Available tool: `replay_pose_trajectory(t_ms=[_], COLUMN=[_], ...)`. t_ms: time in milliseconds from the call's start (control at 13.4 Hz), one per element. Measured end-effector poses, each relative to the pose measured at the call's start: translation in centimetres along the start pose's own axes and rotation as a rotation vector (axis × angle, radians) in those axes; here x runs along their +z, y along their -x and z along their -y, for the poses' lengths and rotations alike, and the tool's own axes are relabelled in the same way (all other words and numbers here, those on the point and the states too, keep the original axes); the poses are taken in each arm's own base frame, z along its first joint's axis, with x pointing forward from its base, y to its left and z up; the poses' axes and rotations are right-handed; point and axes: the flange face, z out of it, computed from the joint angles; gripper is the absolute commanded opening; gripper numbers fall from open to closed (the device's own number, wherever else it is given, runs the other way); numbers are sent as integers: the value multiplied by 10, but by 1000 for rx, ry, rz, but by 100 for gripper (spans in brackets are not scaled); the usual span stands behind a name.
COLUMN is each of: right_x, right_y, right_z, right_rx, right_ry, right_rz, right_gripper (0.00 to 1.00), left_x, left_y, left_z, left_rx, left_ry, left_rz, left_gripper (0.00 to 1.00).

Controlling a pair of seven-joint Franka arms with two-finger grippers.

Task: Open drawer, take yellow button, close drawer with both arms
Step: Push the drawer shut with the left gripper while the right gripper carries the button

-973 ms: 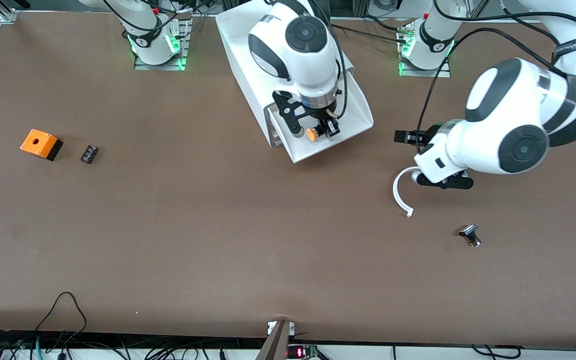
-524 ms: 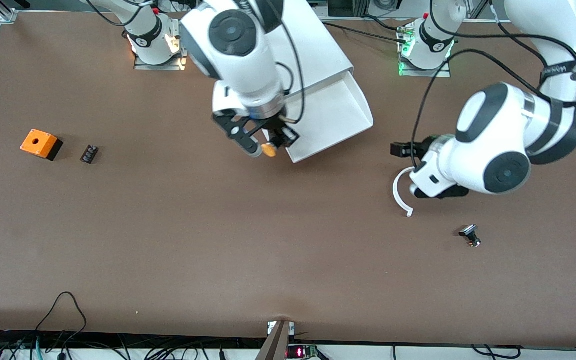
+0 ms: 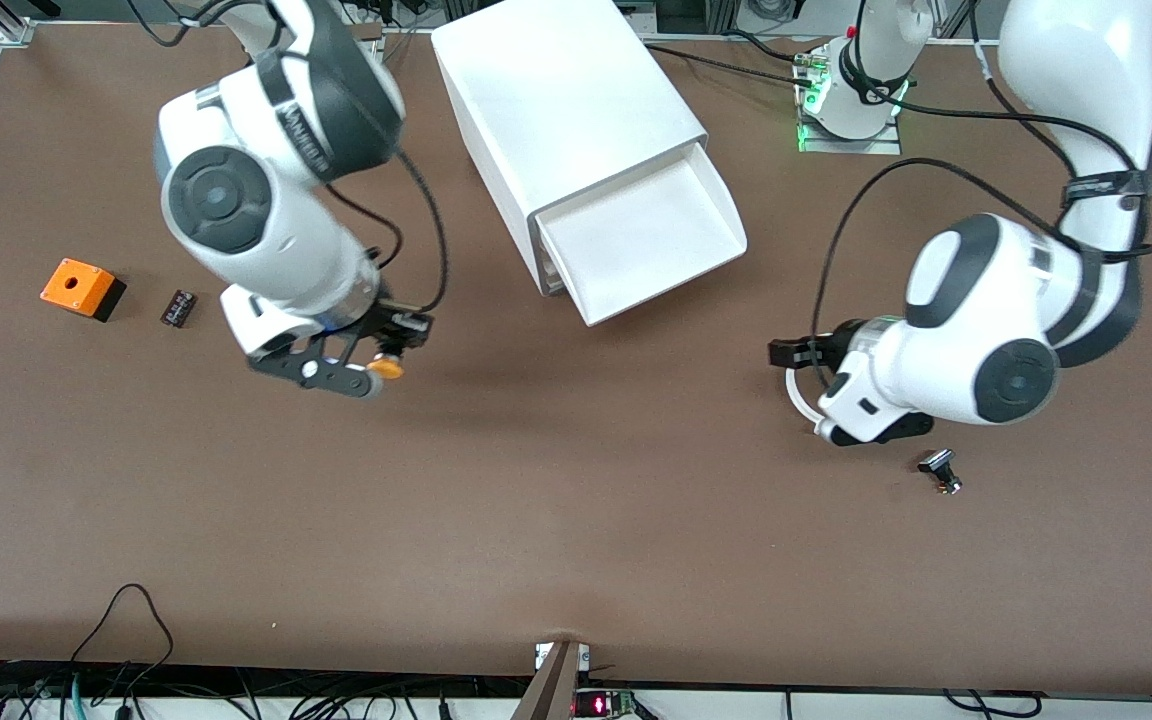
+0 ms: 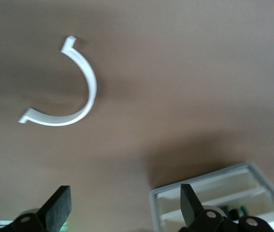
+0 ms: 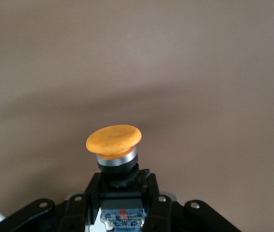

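The white cabinet (image 3: pixel 566 110) stands at the table's back middle with one drawer (image 3: pixel 726 215) pulled open and showing nothing inside. My right gripper (image 3: pixel 386 355) is shut on the button (image 3: pixel 386 368), its orange-yellow cap pointing outward, over bare table between the cabinet and the orange box. In the right wrist view the button (image 5: pixel 114 140) sits clamped between the black fingers (image 5: pixel 86 198). My left gripper (image 3: pixel 786 352) is open and empty, high over the white curved strip (image 3: pixel 794 392), toward the left arm's end. The left wrist view shows that strip (image 4: pixel 81 92) and the cabinet's corner (image 4: pixel 209 191).
An orange box with a hole (image 3: pixel 81 287) and a small black block (image 3: pixel 178 307) lie toward the right arm's end. A small black part (image 3: pixel 940 470) lies near the left gripper, nearer the front camera. Cables run along the table's front edge.
My right gripper has lifted the button out of the drawer and carried it away toward the right arm's end. My left gripper has shifted a little toward the front camera, over the curved strip.
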Motion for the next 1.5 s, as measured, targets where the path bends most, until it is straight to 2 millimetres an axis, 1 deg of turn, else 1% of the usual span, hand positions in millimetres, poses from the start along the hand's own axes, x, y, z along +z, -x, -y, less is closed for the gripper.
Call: replay_pose_trajectory(t_ms=[150,225,374,449,599,674,824,1048,1123,1273,1422,1497], right_x=[18,31,62,80,114,129,153,186,197,220,241,250], right_y=[-18,-25,-35,-38,-40,-40,-40,-42,-44,-48,-51,-52], right_z=[-39,-59,-102,-123,-163,-179,-205,-243,-257,-285,-305,-311], right_rx=[-79,-112,-157,-172,-198,-206,-217,-224,-222,-226,-229,-224], right_ry=[18,22,27,30,41,48,60,72,78,94,107,108], right_rz=[-14,-23,-50,-62,-77,-81,-91,-117,-124,-129,-132,-127], right_gripper=[3,3,3,3,3,3,3,3,3,4,8,8], left_x=[22,34,54,61,71,75,83,101,106,109,112,115], left_y=[12,21,43,53,73,83,104,138,146,152,158,163], left_z=[-35,-52,-80,-89,-97,-98,-100,-118,-123,-127,-132,-135], left_rx=[-77,-116,-179,-192,-195,-191,-191,-225,-228,-229,-219,-211], left_ry=[1,1,-7,-17,-44,-56,-72,-82,-86,-88,-90,-94], left_rz=[-28,-43,-64,-67,-64,-66,-82,-116,-121,-124,-121,-117], left_gripper=[99,99,99,99,99,99,99,99,99,99,99,99])
